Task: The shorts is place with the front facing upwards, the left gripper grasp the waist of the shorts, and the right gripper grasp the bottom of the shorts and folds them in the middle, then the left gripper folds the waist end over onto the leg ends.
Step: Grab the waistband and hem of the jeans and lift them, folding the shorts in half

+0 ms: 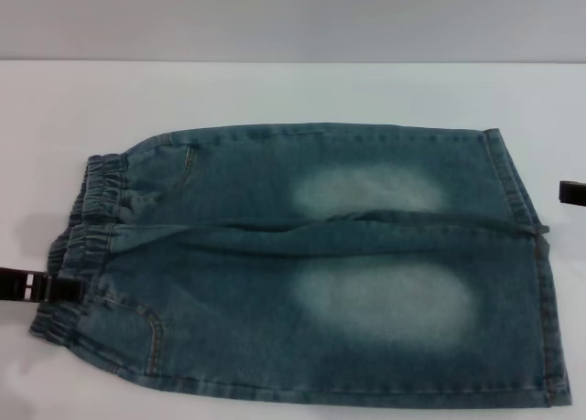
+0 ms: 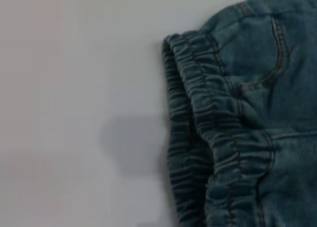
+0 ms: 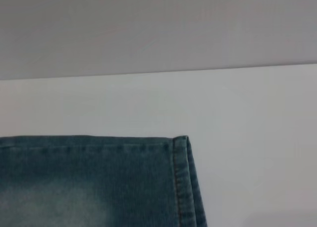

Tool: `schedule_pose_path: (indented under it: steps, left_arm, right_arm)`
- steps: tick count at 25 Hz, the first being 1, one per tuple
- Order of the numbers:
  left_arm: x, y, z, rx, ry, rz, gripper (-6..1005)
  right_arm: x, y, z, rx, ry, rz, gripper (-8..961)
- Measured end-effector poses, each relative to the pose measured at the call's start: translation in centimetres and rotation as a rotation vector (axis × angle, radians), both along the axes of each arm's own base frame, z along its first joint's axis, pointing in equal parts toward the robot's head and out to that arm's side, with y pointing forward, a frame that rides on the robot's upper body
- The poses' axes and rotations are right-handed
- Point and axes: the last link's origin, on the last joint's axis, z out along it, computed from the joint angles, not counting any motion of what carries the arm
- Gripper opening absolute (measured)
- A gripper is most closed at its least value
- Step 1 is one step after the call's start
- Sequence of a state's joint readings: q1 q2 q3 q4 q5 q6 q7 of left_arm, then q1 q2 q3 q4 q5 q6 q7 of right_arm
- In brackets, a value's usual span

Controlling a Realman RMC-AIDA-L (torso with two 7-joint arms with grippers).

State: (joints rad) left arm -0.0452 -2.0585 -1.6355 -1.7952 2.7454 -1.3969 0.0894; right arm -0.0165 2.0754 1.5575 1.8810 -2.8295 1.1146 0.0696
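Faded blue denim shorts (image 1: 311,264) lie flat lengthwise across the white desk (image 1: 275,91), ruffled elastic waist (image 1: 87,246) toward its left edge, straight hemmed leg ends (image 1: 531,255) toward its right, both grippers' jaw state indiscernible.

You get soft, even overhead light; a faint grey shadow falls on the white tabletop (image 2: 74,88) beside the slightly blurred blue denim shorts (image 2: 247,113).

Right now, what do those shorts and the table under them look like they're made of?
The shorts look like faded blue denim: woven, matte, with pale bleached patches and orange stitching. The waist of the shorts is gathered, probably elasticated. The table is smooth, matte white, possibly laminate; I can't tell for sure.
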Motion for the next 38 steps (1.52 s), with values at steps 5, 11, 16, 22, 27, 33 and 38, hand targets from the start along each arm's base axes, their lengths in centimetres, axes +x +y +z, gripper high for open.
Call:
schedule_pose_path:
  steps: [5, 11, 16, 22, 27, 33, 38]
  left_arm:
    - [-0.4, -0.2, -0.3, -0.008, -0.002, 0.024, 755]
    - [-0.8, -0.6, -0.5, -0.024, -0.003, 0.046, 746]
    - [-0.8, -0.9, -1.1, -0.046, -0.004, 0.057, 738]
    - [-0.4, -0.9, -1.8, -0.067, -0.006, 0.05, 729]
    - [-0.4, -0.9, -1.9, -0.08, 0.001, 0.042, 722]
    - [-0.4, -0.9, -1.9, -0.091, 0.007, 0.043, 615]
    - [-0.1, -0.8, -1.9, -0.096, 0.004, 0.033, 509]
  right_arm:
    - [0.2, 0.1, -0.2, -0.011, -0.006, -0.001, 740]
    - [0.1, 0.0, -0.3, -0.01, -0.007, 0.004, 741]
    - [0.2, -0.1, -0.3, -0.011, -0.007, 0.002, 741]
    - [0.0, -0.1, -0.2, -0.01, -0.008, 0.006, 741]
    - [-0.1, -0.2, -0.1, -0.009, -0.009, 0.01, 740]
    - [-0.4, -0.6, -0.2, -0.018, -0.01, 0.014, 741]
    - [-0.6, -1.0, -0.1, -0.037, -0.015, 0.002, 741]
